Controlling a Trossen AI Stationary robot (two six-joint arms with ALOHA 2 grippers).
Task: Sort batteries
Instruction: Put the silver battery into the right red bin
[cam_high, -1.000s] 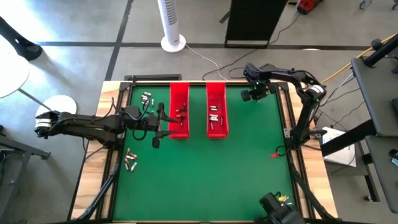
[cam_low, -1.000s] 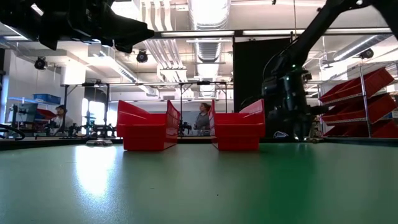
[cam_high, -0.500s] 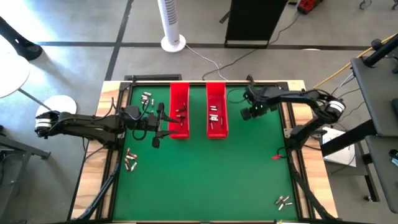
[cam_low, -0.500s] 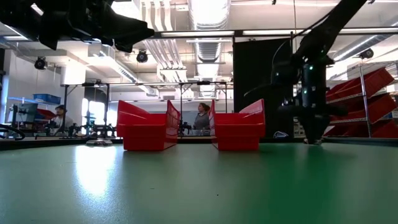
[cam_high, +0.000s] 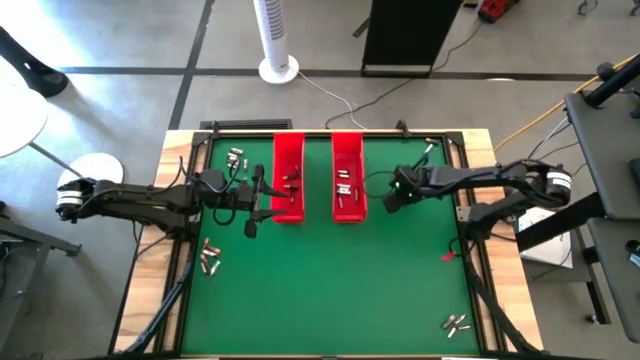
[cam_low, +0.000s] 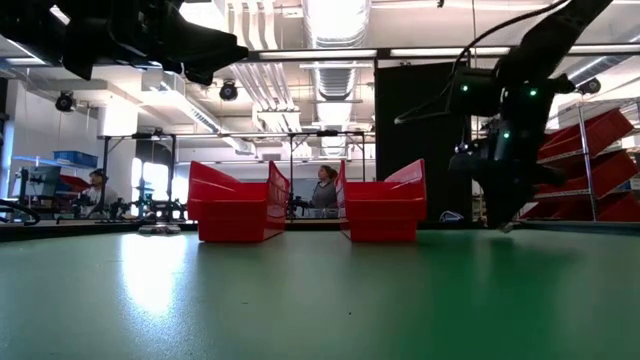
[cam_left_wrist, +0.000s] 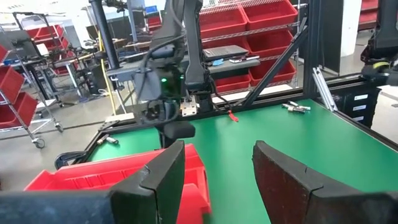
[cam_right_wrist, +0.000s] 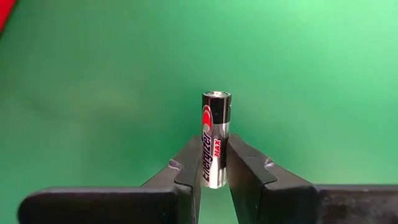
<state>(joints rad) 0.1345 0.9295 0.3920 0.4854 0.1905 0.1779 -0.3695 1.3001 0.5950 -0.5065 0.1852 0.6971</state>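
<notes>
Sorting looks partly done: a few batteries (cam_high: 343, 186) already lie in the two red trays (cam_high: 348, 160), while loose clusters remain on the green table (cam_high: 330, 280) left of the trays and near its far corner. The right end effector (cam_high: 394, 194), just right of the trays, grips one battery (cam_right_wrist: 215, 138); the left end effector (cam_high: 252, 200), beside the trays, hangs open and empty. Beyond the trays: workshop shelving, a person

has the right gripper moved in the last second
Yes. In the high view the right gripper, shut on a battery, has come from the table's far edge down beside the right red tray.
</notes>
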